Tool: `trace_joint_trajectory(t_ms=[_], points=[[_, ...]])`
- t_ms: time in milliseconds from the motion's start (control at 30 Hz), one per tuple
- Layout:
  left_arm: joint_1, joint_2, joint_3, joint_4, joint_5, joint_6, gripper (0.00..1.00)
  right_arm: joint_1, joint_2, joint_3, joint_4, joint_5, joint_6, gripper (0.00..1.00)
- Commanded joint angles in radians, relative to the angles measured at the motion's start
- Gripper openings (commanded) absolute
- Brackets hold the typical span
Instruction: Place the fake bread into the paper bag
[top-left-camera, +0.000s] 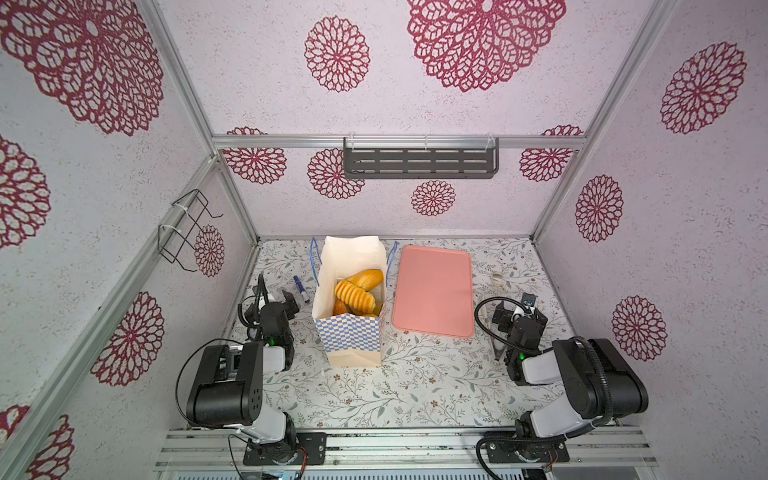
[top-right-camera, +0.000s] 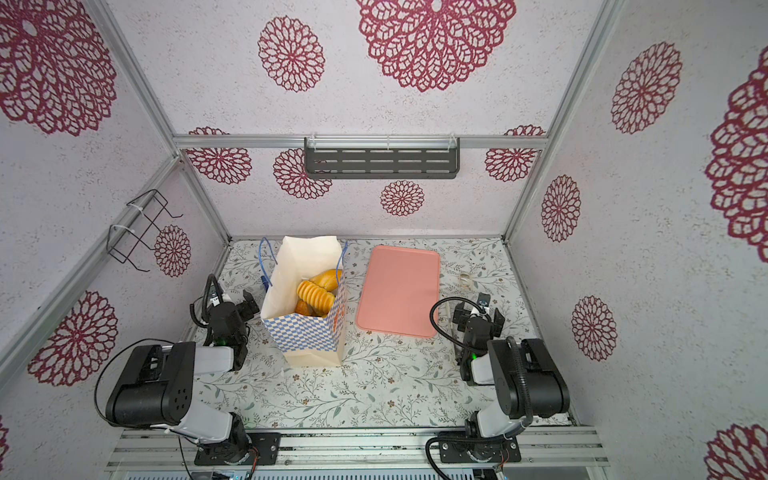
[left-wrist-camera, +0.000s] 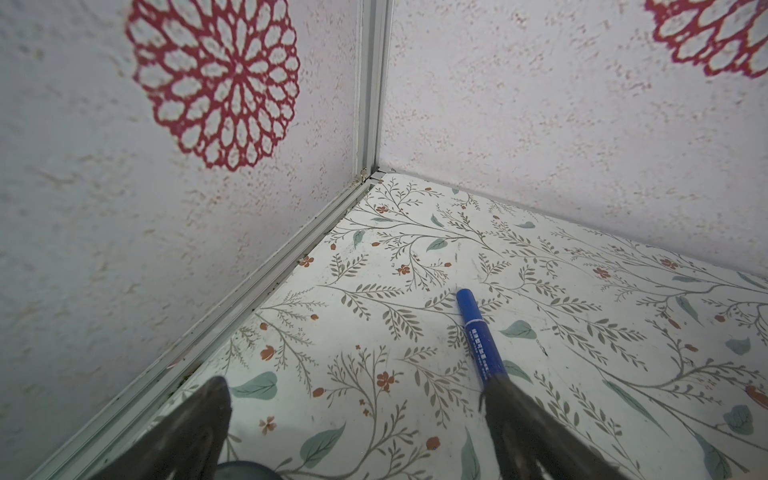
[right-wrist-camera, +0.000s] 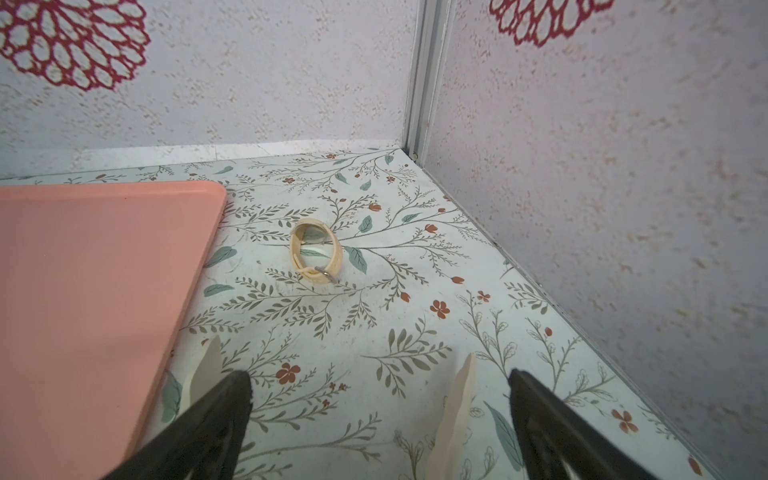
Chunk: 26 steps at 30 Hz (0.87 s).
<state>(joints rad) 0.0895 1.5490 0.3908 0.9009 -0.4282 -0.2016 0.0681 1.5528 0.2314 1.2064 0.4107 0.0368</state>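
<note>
The paper bag (top-left-camera: 349, 334) (top-right-camera: 305, 332) stands upright and open at the table's middle left in both top views, blue-and-white checks on its front. Several pieces of fake bread (top-left-camera: 356, 294) (top-right-camera: 316, 293) lie inside it: a ridged roll on top and a smooth loaf behind it. My left gripper (top-left-camera: 276, 296) (top-right-camera: 232, 297) (left-wrist-camera: 357, 384) hovers open just left of the bag, with nothing between its fingers. Right of the pink tray, my right gripper (top-left-camera: 519, 309) (top-right-camera: 478, 307) (right-wrist-camera: 380, 376) is open and empty over a pair of cream-tipped tongs.
An empty pink tray (top-left-camera: 432, 291) (top-right-camera: 399, 291) (right-wrist-camera: 91, 270) lies right of the bag. A blue marker (top-left-camera: 301, 286) (left-wrist-camera: 478, 332) lies between the left gripper and the bag. A cream looped strap (top-left-camera: 496, 280) (right-wrist-camera: 316, 253) sits near the back right corner. Walls close in on three sides.
</note>
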Motion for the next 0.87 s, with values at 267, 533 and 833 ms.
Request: trace_joint_trajectory(t_ms=[267,533,833], points=[[0.001,0.008,0.013,0.020,0.009,0.027,0.97,-0.003,-0.011,0.008,0.033,-0.006,0.007,0.99],[-0.001,0.010,0.013,0.021,0.009,0.027,0.97,-0.003,-0.009,0.012,0.030,-0.006,0.005,0.99],[-0.004,0.013,0.020,0.012,0.006,0.033,0.98,-0.005,-0.011,0.013,0.023,-0.009,0.007,0.99]])
